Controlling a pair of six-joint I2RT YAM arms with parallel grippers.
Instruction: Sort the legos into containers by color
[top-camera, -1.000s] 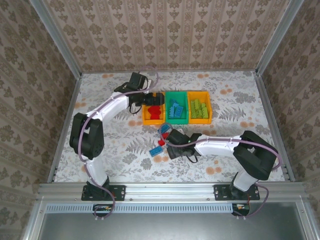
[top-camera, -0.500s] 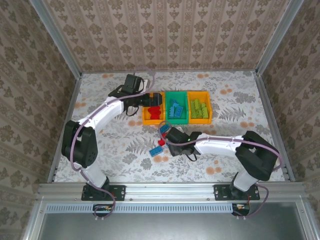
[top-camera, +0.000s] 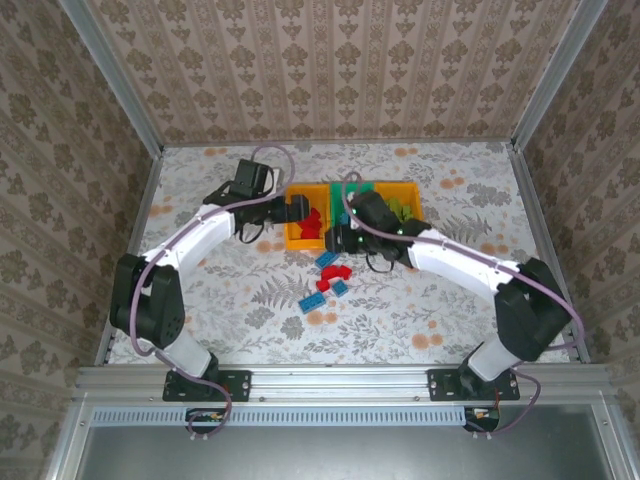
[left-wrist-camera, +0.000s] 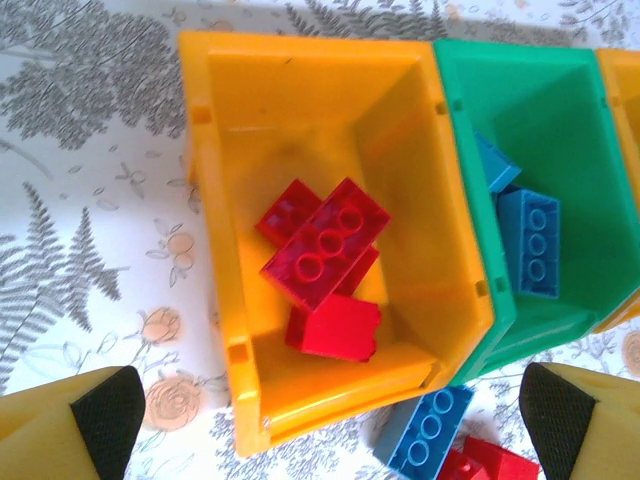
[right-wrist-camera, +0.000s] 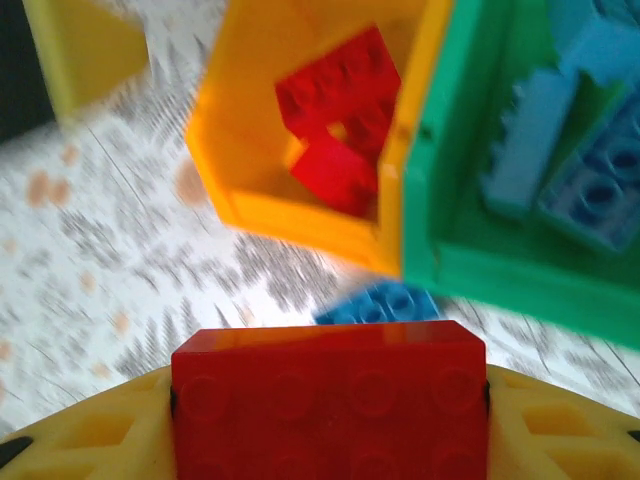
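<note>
Right tool (top-camera: 343, 238): clamped on a red brick (right-wrist-camera: 328, 395), held above the desk (top-camera: 450, 300) at the front edge where the left orange bin (left-wrist-camera: 215, 250) meets the green bin (left-wrist-camera: 585, 140).
Left tool (left-wrist-camera: 328, 412): wide open, empty, over the left orange bin.
Left orange bin: red bricks (left-wrist-camera: 325, 245).
Green bin: blue bricks (left-wrist-camera: 528, 240).
Right orange bin (top-camera: 400, 185): lime bricks (top-camera: 395, 208).
Loose: blue and red bricks (top-camera: 320, 283) on desk just in front of bins.

Three bins (top-camera: 295, 240) side by side, loose bricks (top-camera: 316, 297) before them
</note>
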